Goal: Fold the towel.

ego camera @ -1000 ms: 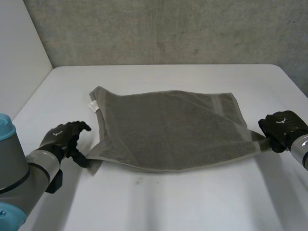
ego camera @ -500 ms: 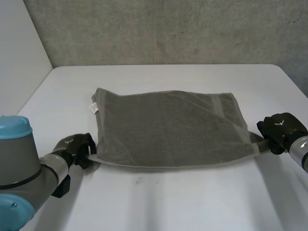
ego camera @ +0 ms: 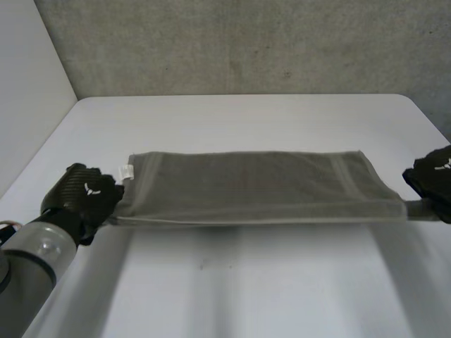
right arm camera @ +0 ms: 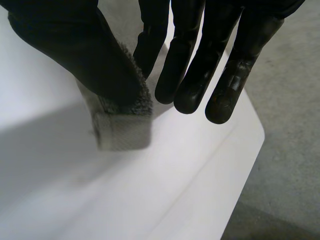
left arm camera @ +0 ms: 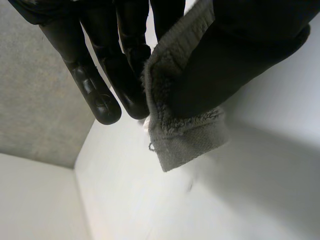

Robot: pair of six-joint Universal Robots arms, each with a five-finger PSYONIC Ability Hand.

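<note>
Towel stretched taut, seemingly off the surface; left hand pinches its left corner, right hand its right corner.

Setting: robot lab or test cell, not a home. Evidence: plain white counter with rounded corners, carrying one grey towel. A rough grey wall like bare concrete stands behind it. A blank white panel closes off the left side. A grey robot arm works at the counter's near edge. No furnishings or decoration of the domestic kind.
</note>
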